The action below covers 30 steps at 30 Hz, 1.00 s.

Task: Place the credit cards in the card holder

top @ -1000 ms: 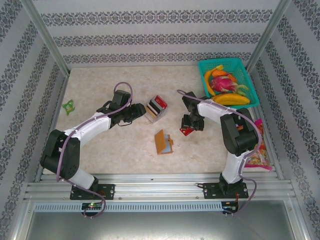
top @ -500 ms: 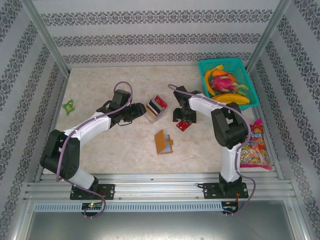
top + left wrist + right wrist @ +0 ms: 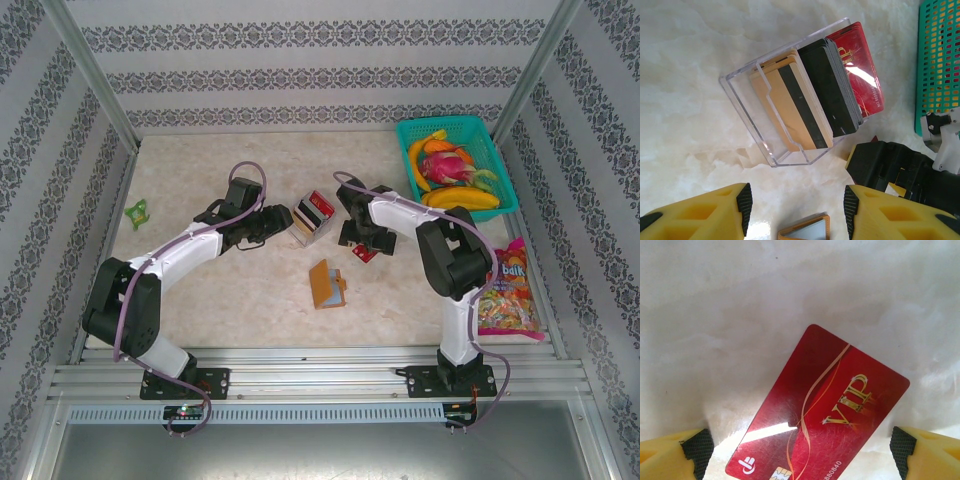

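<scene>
A red card (image 3: pixel 825 410) marked VIP lies flat and face up on the pale table (image 3: pixel 715 300). The right gripper (image 3: pixel 799 452) hangs straight over it with its fingers (image 3: pixel 697 450) spread wide, one on each side, neither touching the card's edges. Seen from above, the gripper covers most of this card, so that little more than a red corner shows. The wrist camera shows the card's face nearly whole.

Just to the left stands one clear box (image 3: pixel 747 105) with more cards upright in it. There are tan cards (image 3: pixel 785 107) at the front, a black stack (image 3: pixel 827 82) behind them, and more red ones at the back. I cannot count them.

The left gripper (image 3: pixel 797 202) faces the box from its other side, fingers parted with nothing between them.

The one orange card holder (image 3: pixel 327 284) lies on the table nearer the arm bases, apart from the box and both grippers. The left wrist view catches only its corner.

Farther out are one teal basket (image 3: pixel 503 165) of fruit in the far right corner, one candy bag (image 3: pixel 505 300) by the right edge, and one small green thing (image 3: pixel 137 211) near the left wall.
</scene>
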Available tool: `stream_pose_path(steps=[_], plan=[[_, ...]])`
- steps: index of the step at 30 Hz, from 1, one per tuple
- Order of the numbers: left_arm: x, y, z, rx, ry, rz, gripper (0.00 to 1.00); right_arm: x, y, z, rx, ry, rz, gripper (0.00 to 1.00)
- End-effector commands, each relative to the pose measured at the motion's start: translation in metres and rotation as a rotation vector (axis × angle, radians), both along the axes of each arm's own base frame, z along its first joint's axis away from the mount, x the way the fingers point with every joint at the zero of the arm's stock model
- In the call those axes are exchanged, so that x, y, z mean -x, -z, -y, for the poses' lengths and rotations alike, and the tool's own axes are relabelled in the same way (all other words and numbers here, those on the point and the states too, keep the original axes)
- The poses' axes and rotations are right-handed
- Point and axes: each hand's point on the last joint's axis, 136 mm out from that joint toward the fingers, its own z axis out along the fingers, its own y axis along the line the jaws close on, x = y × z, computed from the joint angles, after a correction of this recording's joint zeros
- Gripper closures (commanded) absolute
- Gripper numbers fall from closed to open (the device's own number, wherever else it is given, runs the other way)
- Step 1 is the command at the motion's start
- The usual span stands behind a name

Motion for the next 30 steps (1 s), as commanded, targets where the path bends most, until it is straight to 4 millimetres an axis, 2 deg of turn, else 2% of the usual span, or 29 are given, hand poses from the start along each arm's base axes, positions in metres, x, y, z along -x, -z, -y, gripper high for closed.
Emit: stream_pose_path(steps=[1,4,8,12,14,16,19,21,23,25,30], plan=[[-0.001,-0.005,-0.005,-0.019,0.01,0.003,0.45,0.028,0.03,0.012,0.074,0.042,-0.097,0.08],[0.0,-0.003,-0.005,-0.014,0.013,-0.007,0.45,0.049,0.035,0.023,0.063,0.031,-0.125,0.12],[0.0,-0.004,-0.006,-0.02,0.016,-0.006,0.45,0.072,0.033,0.033,0.03,-0.042,-0.136,0.23],[-0.001,-0.005,-0.006,-0.018,0.013,-0.008,0.45,0.078,0.029,0.039,0.015,-0.183,-0.161,0.29],[0.001,-0.006,-0.006,-0.014,0.015,-0.008,0.45,0.08,0.026,0.031,-0.034,-0.296,-0.199,0.3],[0.003,-0.006,-0.007,-0.017,0.01,-0.008,0.45,0.078,0.021,0.027,-0.059,-0.328,-0.229,0.34],[0.006,-0.006,-0.01,-0.024,0.004,-0.008,0.45,0.062,0.011,0.035,-0.016,-0.232,-0.198,0.29],[0.007,-0.007,-0.011,-0.023,0.0,-0.006,0.45,0.05,0.005,0.042,0.007,-0.129,-0.162,0.21],[0.007,-0.009,-0.011,-0.022,0.0,-0.002,0.45,0.04,0.0,0.043,0.003,-0.068,-0.135,0.19],[0.007,-0.009,-0.011,-0.02,0.006,-0.002,0.45,0.033,0.001,0.038,-0.013,-0.026,-0.126,0.18],[0.004,-0.011,-0.007,-0.022,0.023,-0.001,0.45,0.029,0.019,0.011,-0.05,-0.025,-0.148,0.2]])
